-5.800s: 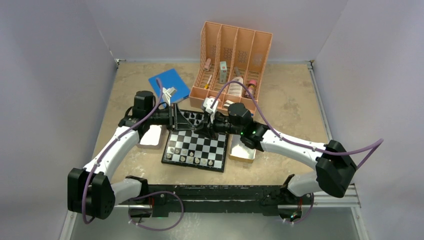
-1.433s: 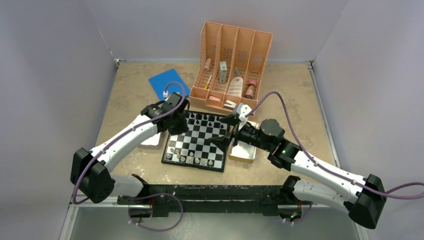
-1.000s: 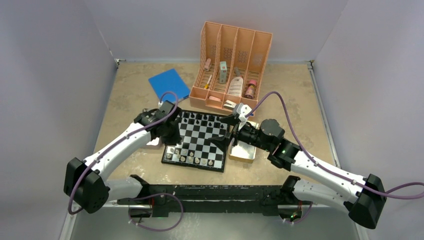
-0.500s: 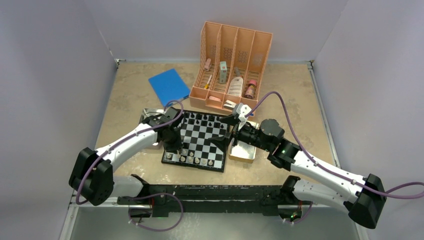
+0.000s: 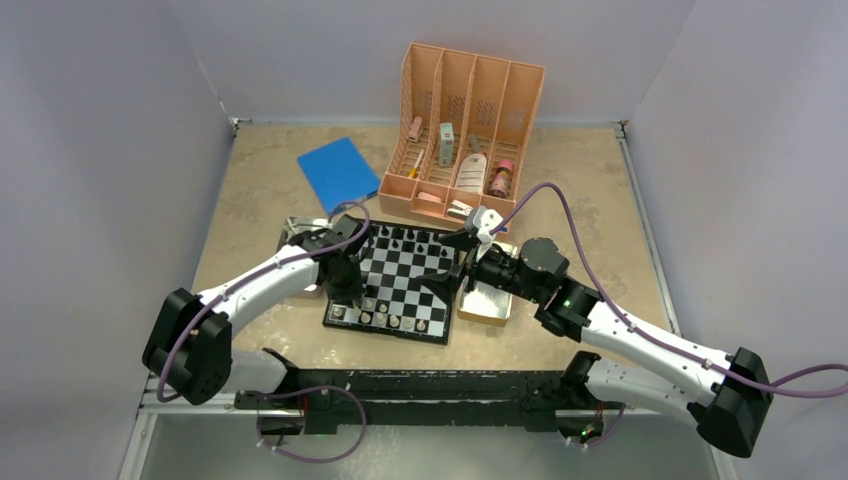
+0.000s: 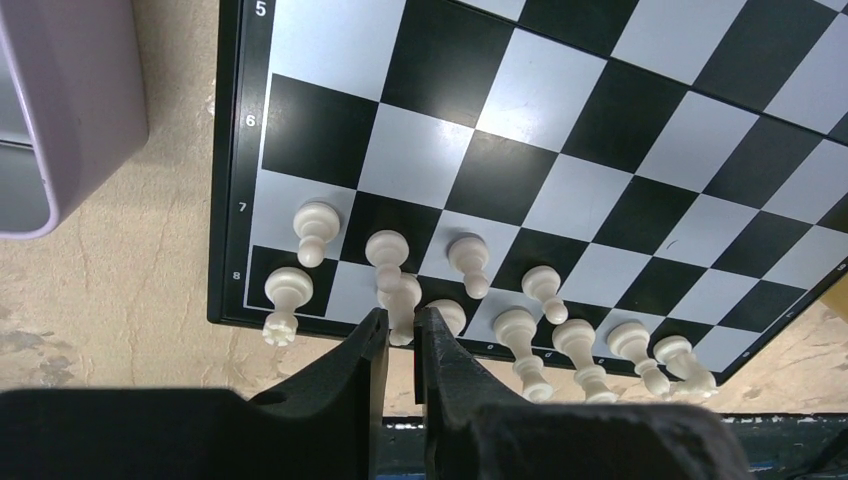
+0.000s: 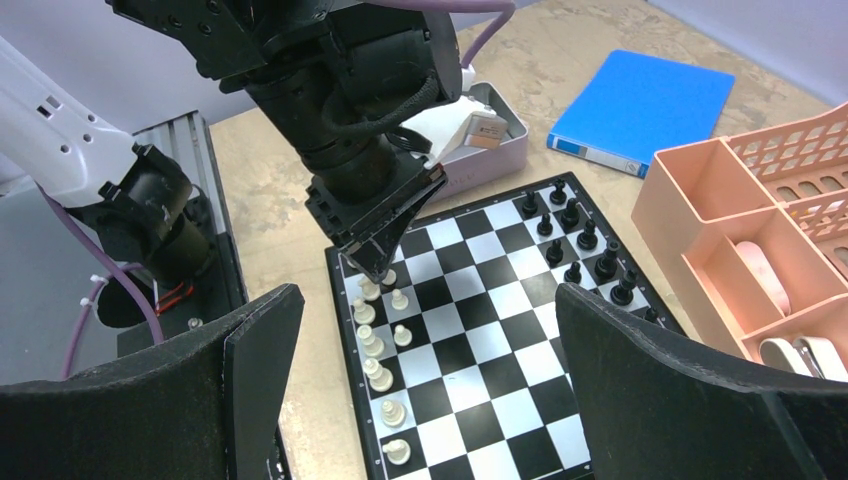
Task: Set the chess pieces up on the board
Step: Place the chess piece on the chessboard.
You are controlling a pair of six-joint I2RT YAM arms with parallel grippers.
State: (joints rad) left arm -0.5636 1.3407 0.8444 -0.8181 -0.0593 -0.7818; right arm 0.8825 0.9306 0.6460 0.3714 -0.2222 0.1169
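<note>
The board (image 5: 398,283) lies mid-table, with black chess pieces (image 5: 405,238) along its far rows and white chess pieces (image 5: 388,320) along its near rows. My left gripper (image 5: 358,298) points down at the board's near-left corner. In the left wrist view it (image 6: 400,322) is shut on a white piece (image 6: 402,300) that stands in the edge row beside other white pieces (image 6: 560,345). My right gripper (image 5: 447,262) hovers open over the board's right edge. Its wrist view shows the gripper (image 7: 425,300) empty above the squares (image 7: 500,350).
A peach organizer (image 5: 465,110) with bottles stands behind the board, and a blue book (image 5: 337,172) lies at the far left. One metal tray (image 5: 296,228) sits left of the board under my left arm. Another tray (image 5: 490,305) sits to the right.
My left arm swung from the board's left side down to its near-left corner, and its fingers narrowed around a white piece. The right arm has held still for the last second.
</note>
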